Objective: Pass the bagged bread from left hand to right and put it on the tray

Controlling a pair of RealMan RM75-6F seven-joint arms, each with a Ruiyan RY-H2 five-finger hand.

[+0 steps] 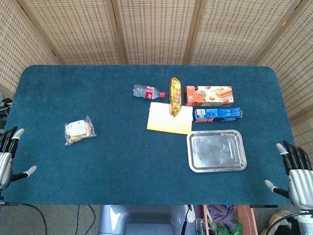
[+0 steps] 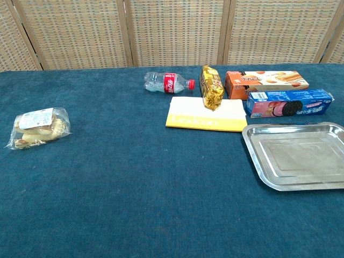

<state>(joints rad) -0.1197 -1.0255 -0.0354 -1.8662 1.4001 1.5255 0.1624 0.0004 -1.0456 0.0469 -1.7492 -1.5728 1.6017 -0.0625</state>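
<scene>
Both hands waiting with fingers spread, holding nothing: left hand (image 1: 9, 156) at 8 o'clock, right hand (image 1: 295, 169) at 4 o'clock. Bagged bread (image 1: 79, 131) lying on desk (image 1: 122, 161) at 9 o'clock, tray (image 1: 216, 151) standing near 4 o'clock. First step pending: left hand needing reach and grasp on bag.

We see our left hand (image 1: 9, 156) and right hand (image 1: 295, 171) only in the head view — both built alike, with black fingers, the index finger capped by a pale grey-white tip, and a silvery metal body at the palm and wrist. A thumb, dark with a light tip, juts from each. Black cables trail below both wrists.
</scene>
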